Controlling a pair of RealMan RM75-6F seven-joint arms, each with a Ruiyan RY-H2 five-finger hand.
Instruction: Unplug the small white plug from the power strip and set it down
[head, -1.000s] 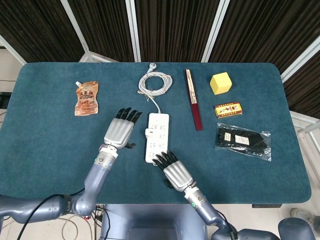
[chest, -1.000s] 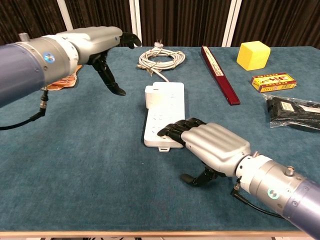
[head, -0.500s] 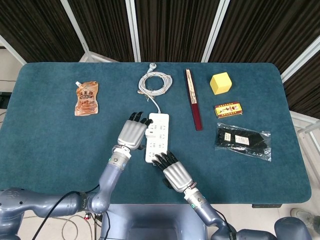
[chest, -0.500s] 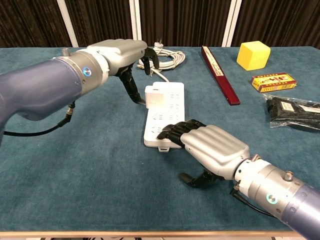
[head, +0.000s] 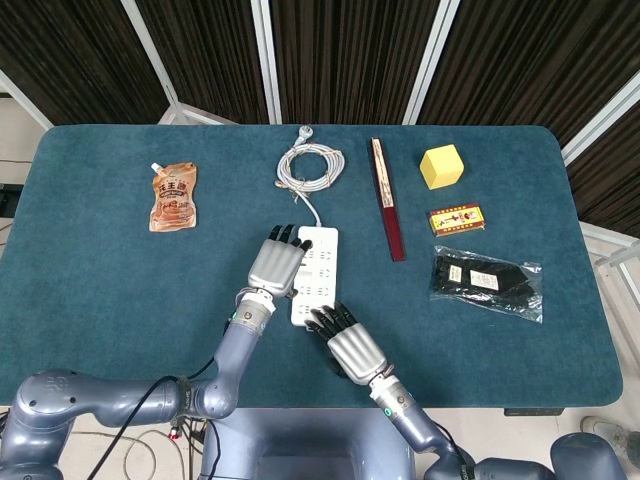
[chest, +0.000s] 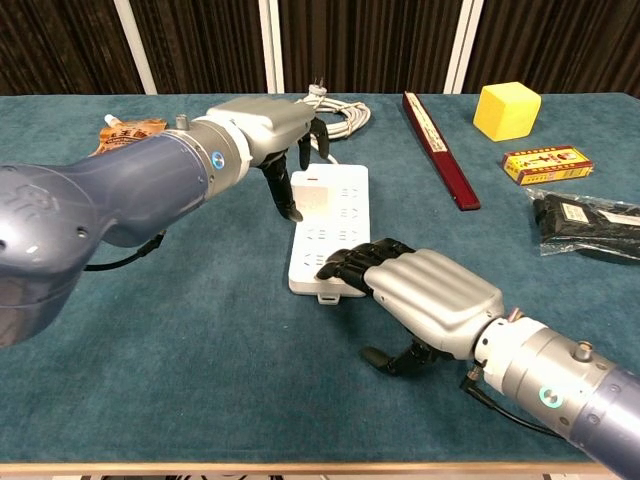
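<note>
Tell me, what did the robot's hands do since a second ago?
The left hand slid right, from beside the power strip to over its left edge, where the small white plug sat; a grip isn't visible. The right hand stayed pressing the strip's near end. Nothing else moved.

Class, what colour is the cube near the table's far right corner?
Yellow. The cube shows best in the chest view.

Robot lab test bench, blue felt table (head: 90, 290), dark pleated curtains (head: 345, 55), white frame poles (head: 265, 60)
</note>
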